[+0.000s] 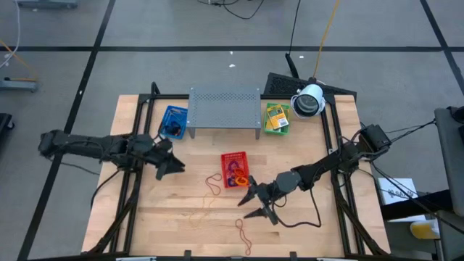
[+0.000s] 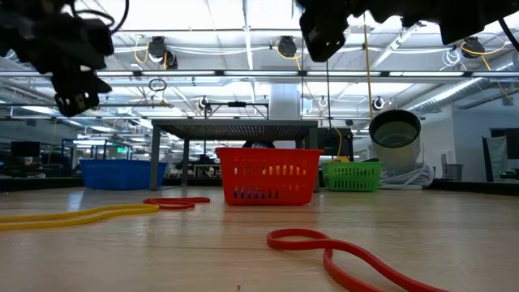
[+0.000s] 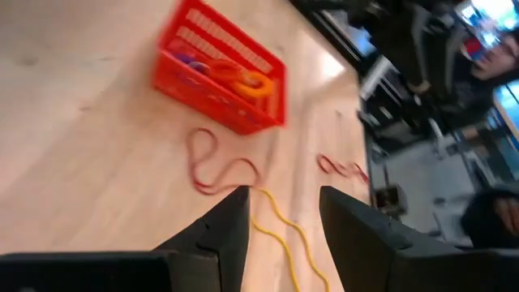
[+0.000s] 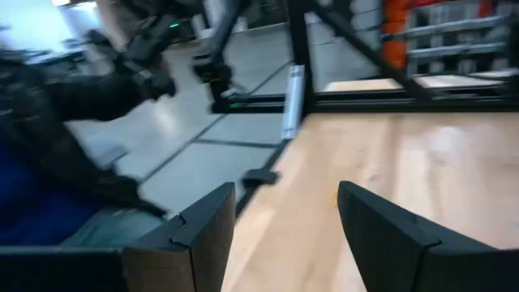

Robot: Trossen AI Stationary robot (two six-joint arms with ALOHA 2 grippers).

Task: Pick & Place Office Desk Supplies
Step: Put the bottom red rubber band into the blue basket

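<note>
Red rubber band curls across the wooden table closest to the low camera, with a yellow band lying flat off to the left and a second red loop just to the left of the red basket.

Seen from above, the left gripper hangs over the table's left half, its fingers parted and holding nothing; its wrist camera looks between the two dark fingers at a red band and a yellow band on the wood, with the red basket beyond.

At the back stand a blue basket, a grey perforated rack and a green basket holding yellow-and-green packets. The red basket sits mid-table with coloured bands inside it, orange and purple among them. A loose red band lies just to its left, and another lies near the front edge.

To the right of the red basket, the right gripper hovers well above the wood, fingers spread wide and empty; its wrist view shows only tabletop between them.
</note>
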